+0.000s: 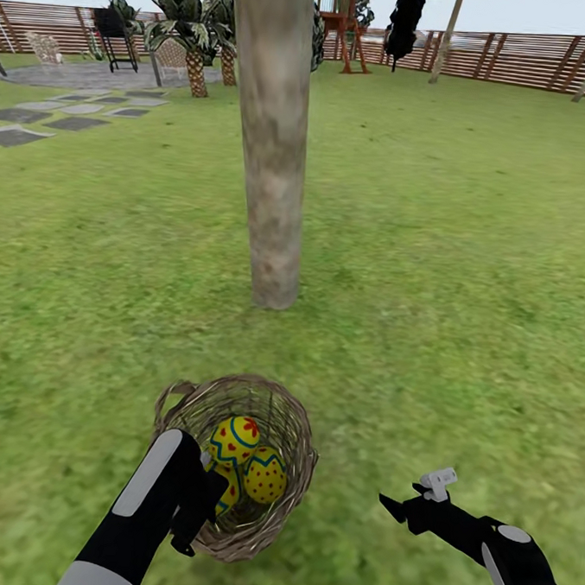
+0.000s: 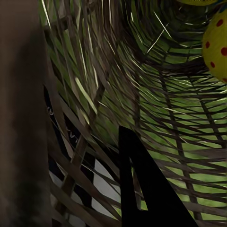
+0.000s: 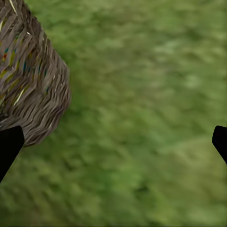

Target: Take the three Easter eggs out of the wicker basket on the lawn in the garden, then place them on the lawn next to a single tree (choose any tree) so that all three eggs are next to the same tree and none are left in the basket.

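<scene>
The left gripper (image 1: 194, 513), its spread unclear, is holding the basket by its rim, with the eggs (image 1: 247, 463) inside

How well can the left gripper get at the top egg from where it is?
Poorly: the left gripper is holding the basket rim and would have to let go first, though the basket mouth faces it, and the top egg lies uncovered above the other eggs.

Fenced garden: lawn (image 1: 468, 251), tree (image 1: 271, 153), playset (image 1: 342, 23).
</scene>
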You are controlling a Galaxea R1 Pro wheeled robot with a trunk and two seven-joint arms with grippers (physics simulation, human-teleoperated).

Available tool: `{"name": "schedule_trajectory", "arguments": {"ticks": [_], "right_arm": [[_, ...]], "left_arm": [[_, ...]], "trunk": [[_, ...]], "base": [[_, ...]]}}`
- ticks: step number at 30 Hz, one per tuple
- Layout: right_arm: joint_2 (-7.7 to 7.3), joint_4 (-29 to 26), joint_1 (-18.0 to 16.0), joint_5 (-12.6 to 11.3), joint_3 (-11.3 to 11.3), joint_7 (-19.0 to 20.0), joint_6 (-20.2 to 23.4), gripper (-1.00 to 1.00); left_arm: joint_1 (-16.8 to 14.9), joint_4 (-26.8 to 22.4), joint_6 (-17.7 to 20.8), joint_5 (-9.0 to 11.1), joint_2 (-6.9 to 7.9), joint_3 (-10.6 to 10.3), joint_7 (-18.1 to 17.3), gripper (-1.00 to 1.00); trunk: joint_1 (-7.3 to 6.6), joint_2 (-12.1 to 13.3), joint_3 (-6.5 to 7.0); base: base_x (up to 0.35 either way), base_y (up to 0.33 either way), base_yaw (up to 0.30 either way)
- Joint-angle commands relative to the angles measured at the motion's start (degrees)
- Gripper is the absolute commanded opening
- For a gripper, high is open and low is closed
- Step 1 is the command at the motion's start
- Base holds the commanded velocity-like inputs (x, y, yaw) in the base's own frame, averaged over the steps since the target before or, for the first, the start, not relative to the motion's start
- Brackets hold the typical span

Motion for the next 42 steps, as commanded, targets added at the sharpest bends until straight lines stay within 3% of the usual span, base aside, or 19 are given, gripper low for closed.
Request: {"name": "schedule_trajectory", "arguments": {"ticks": [1, 11, 33, 41, 42], "right_arm": [[0.01, 0.0, 0.0, 0.0, -0.1, 0.3, 0.4, 1.0], [0.01, 0.8, 0.0, 0.1, 0.0, 0.3, 0.3, 1.0], [0.01, 0.8, 0.0, 0.0, 0.0, 0.3, 0.3, 1.0], [0.01, 1.1, 0.0, 0.1, 0.0, 0.3, 0.3, 1.0], [0.01, 1.1, 0.0, 0.1, 0.0, 0.3, 0.3, 1.0]], "left_arm": [[0.0, 0.0, 0.9, 0.2, 0.01, 0.0, 0.2, -1.0], [0.0, -0.1, 0.9, 0.2, 0.01, 0.0, 0.2, -1.0], [0.0, -1.3, 0.9, 0.1, -0.05, 0.0, 0.2, -1.0], [0.0, -3.8, 0.9, 0.1, -0.08, 0.0, 0.9, -1.0], [0.0, -3.9, 0.9, 0.2, -0.08, 0.0, 0.9, 1.0]], "trunk": [[-0.01, 0.0, -0.13], [-0.01, 0.0, -1.06], [4.82, -8.8, -5.32], [4.82, -8.8, -5.32], [4.82, -8.8, -5.32]], "base": [[0.0, 0.0, 0.0], [0.0, 0.0, 0.0], [0.0, 0.0, 0.0], [0.0, 0.0, 0.0], [0.0, 0.0, 0.0]]}}
